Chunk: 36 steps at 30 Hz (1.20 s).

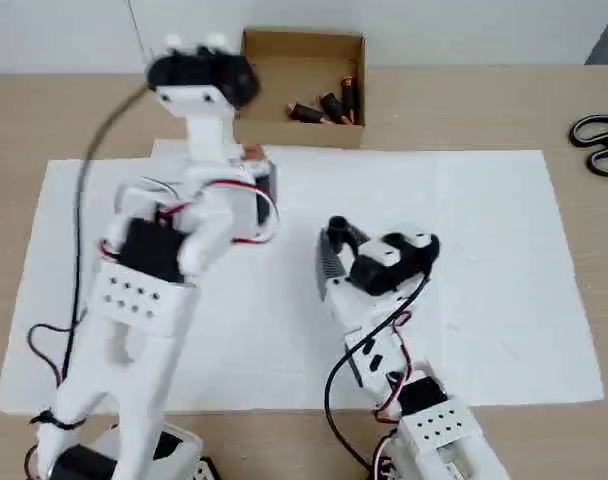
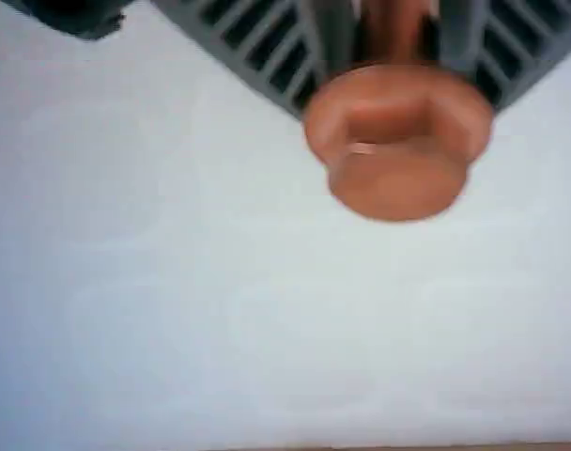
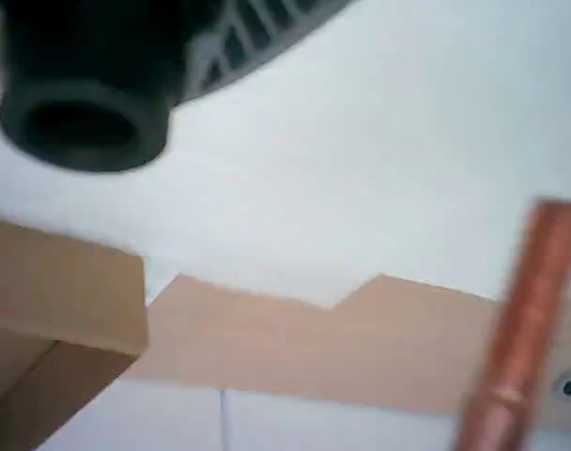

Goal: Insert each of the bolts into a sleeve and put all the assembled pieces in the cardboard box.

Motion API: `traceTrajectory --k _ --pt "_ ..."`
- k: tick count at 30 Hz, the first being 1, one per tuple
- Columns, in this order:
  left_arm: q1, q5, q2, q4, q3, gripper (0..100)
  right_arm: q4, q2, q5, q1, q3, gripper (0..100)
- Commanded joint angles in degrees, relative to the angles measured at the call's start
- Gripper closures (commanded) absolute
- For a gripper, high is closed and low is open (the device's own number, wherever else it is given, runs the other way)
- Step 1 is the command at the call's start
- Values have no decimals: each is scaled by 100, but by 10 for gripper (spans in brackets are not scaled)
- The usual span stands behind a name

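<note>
While left hand [image 2: 395, 33] grips a bolt [image 2: 398, 141], right hand [image 1: 334, 245] holds sleeve [image 3: 79, 122].

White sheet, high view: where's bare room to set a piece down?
Free: the right half of the sheet, between the right end effector and the edge nearest the scissors; also bare table between box and scissors. Crowded: the gap between the left end effector and the right one, just before the box.
</note>
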Motion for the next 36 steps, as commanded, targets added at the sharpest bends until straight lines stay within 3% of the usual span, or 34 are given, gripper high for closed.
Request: traceTrajectory --k 1,4,7,15,31,36 --pt "105 9 -844 -1908 1464 994 -145 -127 -44 -101 53 995" --pt "229 9 -1310 -2892 2360 994 -57 -127 -44 -110 53 995" --pt "352 9 -1688 -3341 2818 994 136 -127 -44 -119 53 995" --pt "607 9 -2268 -3349 2870 994 769 -127 -44 -734 53 995" --pt "738 9 -2312 -3385 3204 994 769 -136 -44 -760 53 995" --pt "1064 0 -2303 -3385 3319 994 769 -136 -44 -760 53 995"
